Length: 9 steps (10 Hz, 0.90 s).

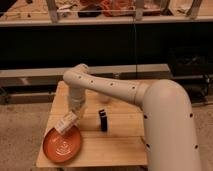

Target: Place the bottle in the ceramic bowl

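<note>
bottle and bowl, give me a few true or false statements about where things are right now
1. The hand is shut on the bottle. True.
2. The bottle lies flat in the middle of the bowl. False: it is held tilted over the bowl's upper rim.
3. The bowl sits at the near left corner of the table. True.
4. The black block stands inside the bowl. False: it stands upright on the table, to the right of the bowl.
5. The hand is over the right half of the table. False: it is over the left half, near the bowl.
</note>
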Available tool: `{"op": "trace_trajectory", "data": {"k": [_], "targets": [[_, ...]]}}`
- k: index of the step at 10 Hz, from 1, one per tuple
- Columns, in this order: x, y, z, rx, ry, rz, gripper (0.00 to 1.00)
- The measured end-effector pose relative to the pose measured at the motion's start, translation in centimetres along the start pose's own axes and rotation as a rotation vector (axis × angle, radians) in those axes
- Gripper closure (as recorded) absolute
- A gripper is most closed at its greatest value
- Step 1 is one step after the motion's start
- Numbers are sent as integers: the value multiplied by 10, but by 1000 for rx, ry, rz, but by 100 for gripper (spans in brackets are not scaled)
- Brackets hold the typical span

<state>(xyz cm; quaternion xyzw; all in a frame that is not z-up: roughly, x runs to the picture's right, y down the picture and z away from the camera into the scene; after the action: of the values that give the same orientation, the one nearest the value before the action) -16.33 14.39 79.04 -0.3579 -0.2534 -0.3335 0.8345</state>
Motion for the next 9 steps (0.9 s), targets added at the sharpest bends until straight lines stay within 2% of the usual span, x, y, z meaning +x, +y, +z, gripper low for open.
{"op": "trace_trajectory", "data": {"k": [3, 9], "targets": [[-25, 12, 8, -12, 1, -27, 100], [-40, 13, 14, -23, 5, -51, 100]]}}
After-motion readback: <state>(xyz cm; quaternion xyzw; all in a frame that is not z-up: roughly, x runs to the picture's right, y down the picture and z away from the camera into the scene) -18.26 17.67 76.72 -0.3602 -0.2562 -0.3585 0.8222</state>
